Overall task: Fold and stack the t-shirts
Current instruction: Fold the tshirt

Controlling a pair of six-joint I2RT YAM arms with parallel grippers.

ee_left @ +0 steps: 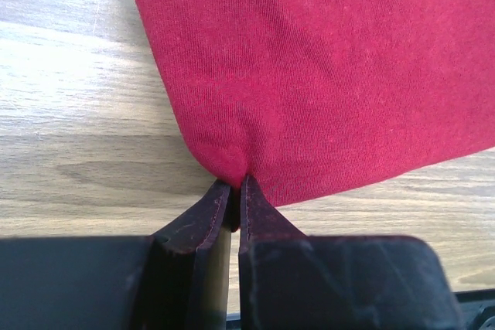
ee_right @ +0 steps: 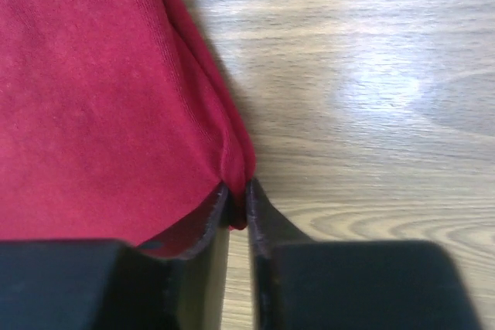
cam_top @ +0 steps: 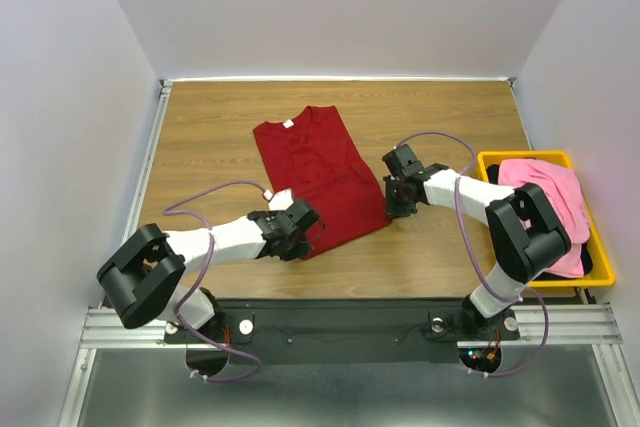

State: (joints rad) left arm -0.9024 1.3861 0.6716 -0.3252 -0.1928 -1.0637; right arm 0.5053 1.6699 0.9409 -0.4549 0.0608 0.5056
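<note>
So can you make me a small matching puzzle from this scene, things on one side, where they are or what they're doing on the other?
1. dark red t-shirt
2. pink t-shirt
3. left gripper
4. right gripper

A. lying in the yellow bin
B. shut on the red shirt's near right corner
C. spread on the table
D. shut on the red shirt's near left corner

Pairs: 1-C, 2-A, 3-D, 4-B

Your tally: two shirts sure, two grippers, one bin.
You have one dark red t-shirt (cam_top: pixel 320 172), one pink t-shirt (cam_top: pixel 550 197), one scrap of black cloth (cam_top: pixel 588 261) of unclear kind, one yellow bin (cam_top: pixel 520 156), one left gripper (ee_left: pixel 236 191), one right gripper (ee_right: pixel 238 195) and one table (cam_top: pixel 200 147).
</note>
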